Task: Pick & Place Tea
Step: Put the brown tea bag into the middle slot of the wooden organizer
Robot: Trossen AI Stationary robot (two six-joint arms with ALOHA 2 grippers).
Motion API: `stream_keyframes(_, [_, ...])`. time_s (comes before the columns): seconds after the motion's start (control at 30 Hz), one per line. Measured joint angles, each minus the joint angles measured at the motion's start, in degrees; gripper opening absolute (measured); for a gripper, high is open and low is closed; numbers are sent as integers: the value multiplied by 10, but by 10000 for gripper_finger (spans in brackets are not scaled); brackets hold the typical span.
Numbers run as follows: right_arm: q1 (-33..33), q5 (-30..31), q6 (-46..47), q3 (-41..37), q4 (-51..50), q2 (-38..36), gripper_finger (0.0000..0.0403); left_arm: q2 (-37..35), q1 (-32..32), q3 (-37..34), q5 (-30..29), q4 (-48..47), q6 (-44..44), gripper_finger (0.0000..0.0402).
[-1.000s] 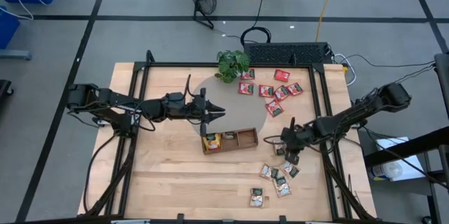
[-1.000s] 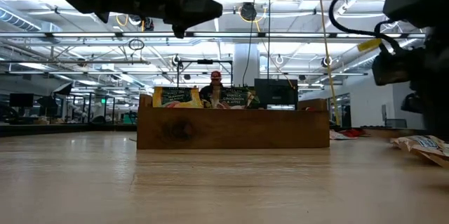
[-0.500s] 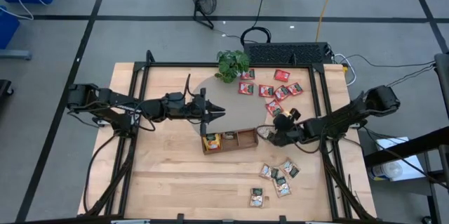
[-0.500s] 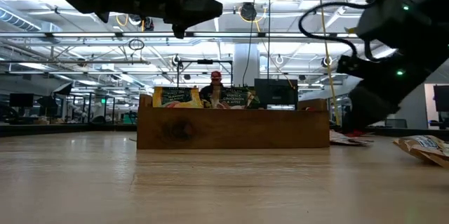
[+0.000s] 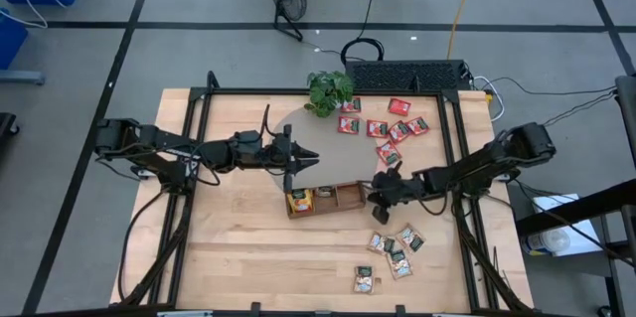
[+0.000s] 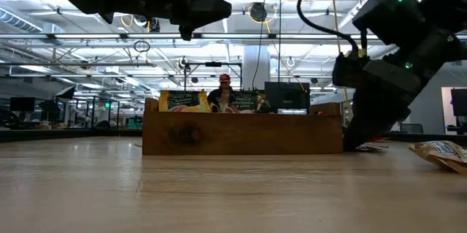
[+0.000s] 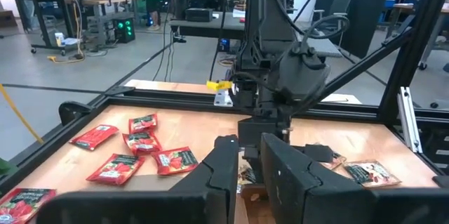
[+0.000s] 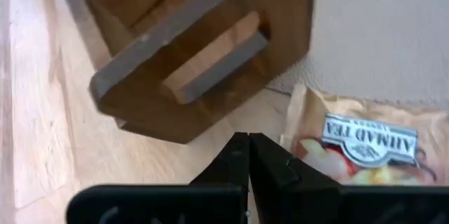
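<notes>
Right wrist view: dark fingers of the right gripper [image 8: 247,155] are pressed together, empty, beside a plain-grained wooden tray [image 8: 210,48] with slat dividers. A glossy flat tea packet [image 8: 365,147], lower right, is printed "AHMAD TEA". The left gripper [image 5: 310,161] is seen slightly parted, nothing visibly held.

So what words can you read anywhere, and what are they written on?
"AHMAD TEA" on the tea packet lying beside the wooden tray, right in front of the right gripper.
The red packets have print that is too small to read.
The packets standing in the tray have lettering that is too blurred to read.
Screens in the room behind the table are unreadable too.
</notes>
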Motion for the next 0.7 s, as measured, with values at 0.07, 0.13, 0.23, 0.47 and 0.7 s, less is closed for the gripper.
stream_keyframes(0.07, [3, -2, 24, 0, -40, 0, 0, 0, 0, 0, 0, 0, 0, 67])
stream_keyframes(0.13, [6, -17, 46, 0, -77, -7, 0, 0, 0, 0, 0, 0, 0, 67])
stream_keyframes(0.23, [14, -64, 70, 0, -126, -21, 0, 0, 0, 0, 0, 0, -1, 67])
stream_keyframes(0.47, [27, 6, 132, -1, -258, -63, 0, 0, 0, 0, 0, -1, -1, 67])
stream_keyframes(0.7, [26, 243, 171, -2, -287, -68, 0, 0, 0, 0, 0, -1, -1, 67])
